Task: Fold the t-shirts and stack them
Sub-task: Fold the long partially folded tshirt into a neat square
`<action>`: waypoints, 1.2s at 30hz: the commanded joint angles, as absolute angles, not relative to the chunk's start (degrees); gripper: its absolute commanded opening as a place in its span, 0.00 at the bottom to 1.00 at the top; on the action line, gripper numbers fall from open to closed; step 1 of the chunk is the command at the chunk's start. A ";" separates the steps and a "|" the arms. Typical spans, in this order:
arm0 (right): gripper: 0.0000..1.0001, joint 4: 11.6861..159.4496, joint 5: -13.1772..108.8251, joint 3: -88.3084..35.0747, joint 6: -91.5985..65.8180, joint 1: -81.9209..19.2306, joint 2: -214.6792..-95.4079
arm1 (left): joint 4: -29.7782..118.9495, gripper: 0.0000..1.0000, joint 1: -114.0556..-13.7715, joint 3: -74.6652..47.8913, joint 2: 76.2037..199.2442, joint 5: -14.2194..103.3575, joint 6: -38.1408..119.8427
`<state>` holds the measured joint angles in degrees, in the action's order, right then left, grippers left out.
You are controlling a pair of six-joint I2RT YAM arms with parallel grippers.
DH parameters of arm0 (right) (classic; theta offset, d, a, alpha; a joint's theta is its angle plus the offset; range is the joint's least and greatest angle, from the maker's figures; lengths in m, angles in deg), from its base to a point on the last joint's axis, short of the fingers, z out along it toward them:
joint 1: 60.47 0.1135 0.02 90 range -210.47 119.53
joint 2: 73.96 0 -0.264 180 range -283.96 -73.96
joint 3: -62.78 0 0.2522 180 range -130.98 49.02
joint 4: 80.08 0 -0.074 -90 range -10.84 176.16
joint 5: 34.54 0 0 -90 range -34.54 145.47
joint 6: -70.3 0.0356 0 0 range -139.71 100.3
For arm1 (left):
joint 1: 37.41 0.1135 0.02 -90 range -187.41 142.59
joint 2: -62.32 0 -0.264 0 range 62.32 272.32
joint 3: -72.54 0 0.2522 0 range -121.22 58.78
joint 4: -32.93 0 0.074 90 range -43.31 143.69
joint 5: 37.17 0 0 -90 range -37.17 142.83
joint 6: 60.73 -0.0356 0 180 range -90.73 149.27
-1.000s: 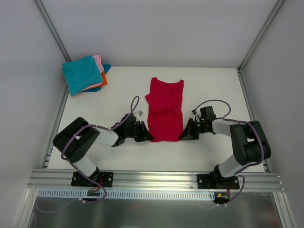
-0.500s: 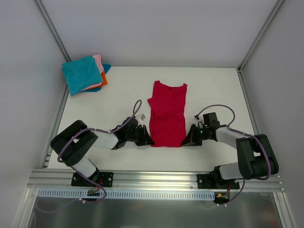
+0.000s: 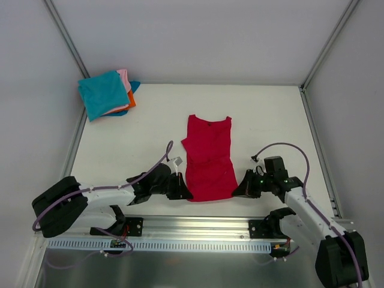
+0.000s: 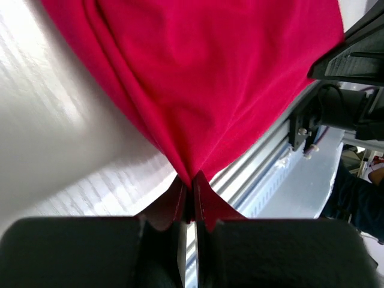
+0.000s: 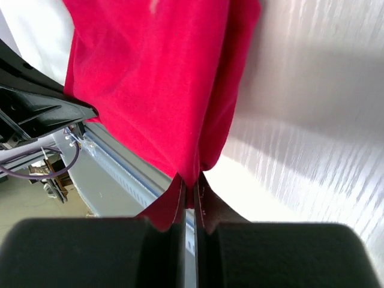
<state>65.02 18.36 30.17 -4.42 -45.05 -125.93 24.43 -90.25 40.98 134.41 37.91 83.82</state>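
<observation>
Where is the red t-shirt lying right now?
In the top view the red t-shirt lies at the table's near centre, its bottom corners pinched by the left pincer and right pincer.

Overhead cam's looking down from behind both arms at the whole desk (image 3: 144,126). Both wrist cams are sitting super close, sharing the red shirt's (image 3: 207,159) near hem.

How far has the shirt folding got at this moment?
Done: a folded pile sits at the far left corner. In hand: the red t-shirt, its near corners pinched by the left tool and right tool. Left: folding it and stacking it.
</observation>
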 commanded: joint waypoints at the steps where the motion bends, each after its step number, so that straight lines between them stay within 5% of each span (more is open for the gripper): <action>1: 0.00 55.33 19.69 29.24 -3.97 -44.83 -119.50 | 30.85 0.00 -91.55 41.82 129.65 41.84 85.26; 15: 0.00 48.90 19.25 19.95 -3.44 -44.83 -115.88 | 45.71 0.00 -91.82 31.81 121.03 44.65 82.80; 24: 0.00 47.76 20.48 8.60 -5.11 -44.92 -124.75 | 57.05 0.00 -90.42 15.91 122.78 48.09 76.21; 36: 0.00 49.69 20.75 -4.85 -8.36 -46.23 -141.89 | 56.09 0.00 -78.29 10.27 130.24 39.83 71.38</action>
<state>48.95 20.35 -0.46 -6.32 -45.25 -138.54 55.95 -80.55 14.20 128.05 42.83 74.79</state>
